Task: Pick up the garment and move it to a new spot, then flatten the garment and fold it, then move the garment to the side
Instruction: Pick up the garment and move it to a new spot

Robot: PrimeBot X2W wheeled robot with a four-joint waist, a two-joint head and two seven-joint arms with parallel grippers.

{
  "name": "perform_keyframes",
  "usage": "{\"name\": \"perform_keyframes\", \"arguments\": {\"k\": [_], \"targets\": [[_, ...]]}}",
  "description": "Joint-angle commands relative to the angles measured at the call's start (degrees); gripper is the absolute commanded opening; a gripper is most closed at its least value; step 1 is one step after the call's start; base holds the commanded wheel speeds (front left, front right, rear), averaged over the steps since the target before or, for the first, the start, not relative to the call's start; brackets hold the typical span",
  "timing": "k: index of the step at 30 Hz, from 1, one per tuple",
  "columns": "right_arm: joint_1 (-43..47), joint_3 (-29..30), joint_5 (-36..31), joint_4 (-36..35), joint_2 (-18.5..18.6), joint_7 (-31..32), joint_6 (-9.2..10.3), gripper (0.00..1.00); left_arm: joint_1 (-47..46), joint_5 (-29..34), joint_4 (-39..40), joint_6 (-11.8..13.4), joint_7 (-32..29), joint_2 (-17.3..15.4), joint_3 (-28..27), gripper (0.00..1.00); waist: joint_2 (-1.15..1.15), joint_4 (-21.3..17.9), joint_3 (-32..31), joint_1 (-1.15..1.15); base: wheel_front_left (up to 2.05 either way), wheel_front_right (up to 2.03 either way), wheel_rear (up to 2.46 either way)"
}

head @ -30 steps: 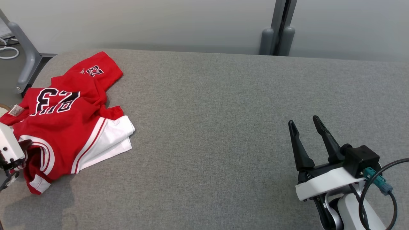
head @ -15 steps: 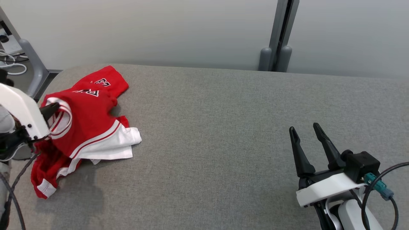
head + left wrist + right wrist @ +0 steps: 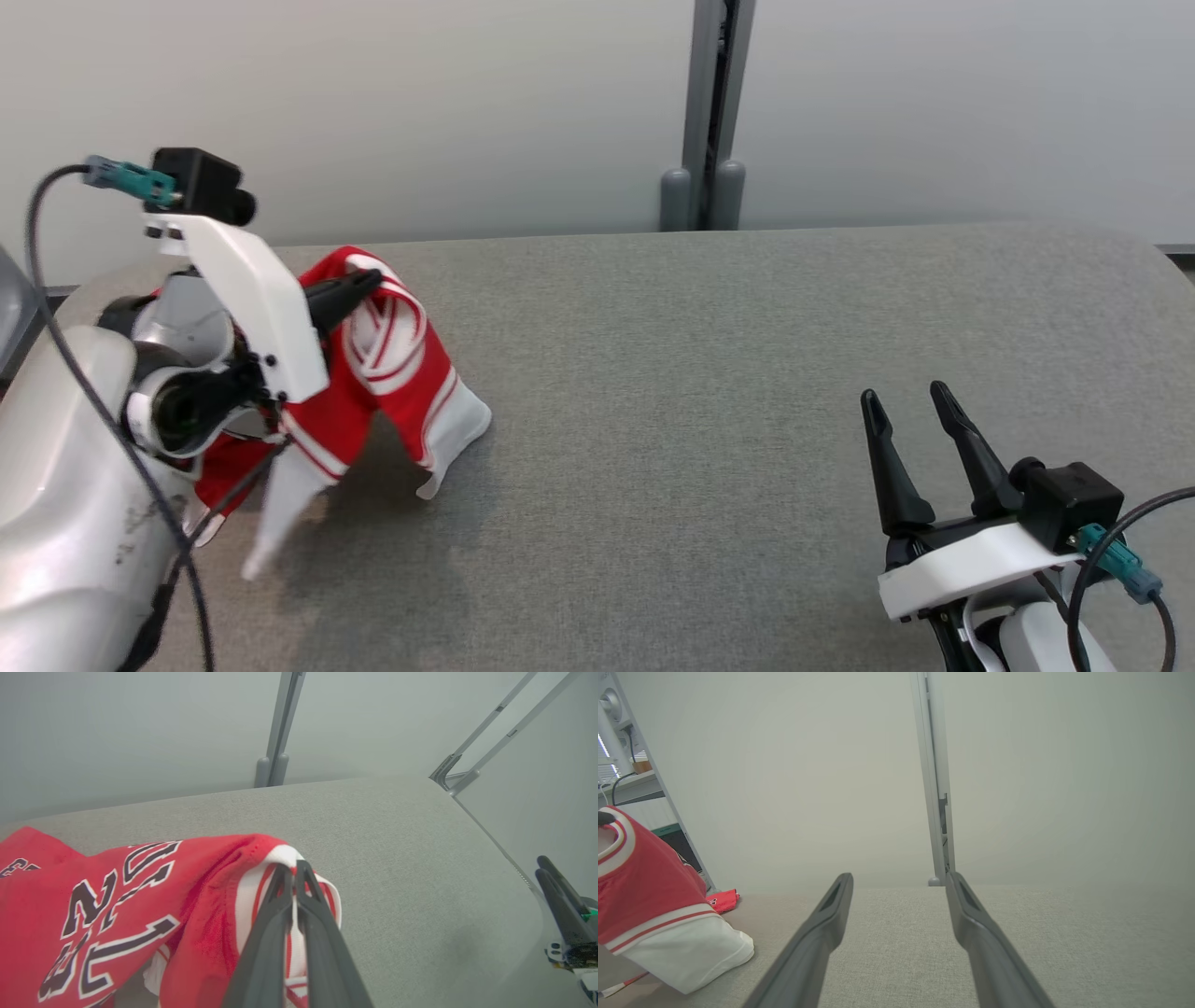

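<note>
The garment (image 3: 411,369) is a red jersey with white trim and black number print. It hangs bunched from my left gripper (image 3: 372,278), which is shut on its white-and-red edge, at the table's far left. Its lower end still touches the grey table (image 3: 709,373). In the left wrist view the two dark fingers (image 3: 292,870) pinch the striped hem, and the garment (image 3: 103,905) drapes to the left. The right wrist view has the garment (image 3: 654,905) at its left edge. My right gripper (image 3: 907,401) stands open above the table at the lower right, holding nothing.
A grey post (image 3: 705,112) stands against the pale wall behind the table. The table's rounded right end (image 3: 1158,271) lies beyond my right gripper. A metal frame (image 3: 472,760) runs off the table's far corner in the left wrist view.
My left gripper has lifted the garment off the table and carried it up and to the right. The head camera has also shifted. The right gripper stays open and has moved a little.
</note>
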State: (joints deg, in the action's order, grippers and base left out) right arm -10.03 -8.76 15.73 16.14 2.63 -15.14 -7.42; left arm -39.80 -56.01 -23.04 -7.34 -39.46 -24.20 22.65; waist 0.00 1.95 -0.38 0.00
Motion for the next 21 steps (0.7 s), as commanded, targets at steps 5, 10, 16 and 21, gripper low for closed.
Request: {"name": "perform_keyframes", "arguments": {"k": [5, 10, 16, 21], "targets": [[0.99, 0.99, -0.79, 0.46, 0.45, -0.11, -0.13, 1.0, 0.39, 0.27, -0.12, -0.24, 1.93, 4.66, 3.38, 0.0, 0.0, -4.54, -0.04, 0.0, 0.0, 0.0, 0.0], [0.69, 1.9, -1.16, 0.37, 0.42, -0.11, -0.13, 1.0, -0.85, 1.45, -3.16, -0.12, 6.23, 10.54, 5.73, 0.0, 0.0, -8.36, 1.05, 0.0, 0.0, 0.0, 0.0], [-1.75, 0.59, -0.77, -0.06, 0.42, -0.11, -0.13, 1.0, -6.04, 3.71, -10.67, 0.2, 14.01, 17.3, 6.93, 0.0, 0.0, -14.78, 5.56, 0.0, 0.0, 0.0, 0.0], [-3.76, -0.32, 0.28, -0.98, 0.39, -0.11, -0.13, 1.0, -10.87, 5.04, -16.59, -0.1, 18.78, 19.64, 8.57, 0.0, 0.0, -19.64, 9.78, 0.0, 0.0, 0.0, 0.0]]}}
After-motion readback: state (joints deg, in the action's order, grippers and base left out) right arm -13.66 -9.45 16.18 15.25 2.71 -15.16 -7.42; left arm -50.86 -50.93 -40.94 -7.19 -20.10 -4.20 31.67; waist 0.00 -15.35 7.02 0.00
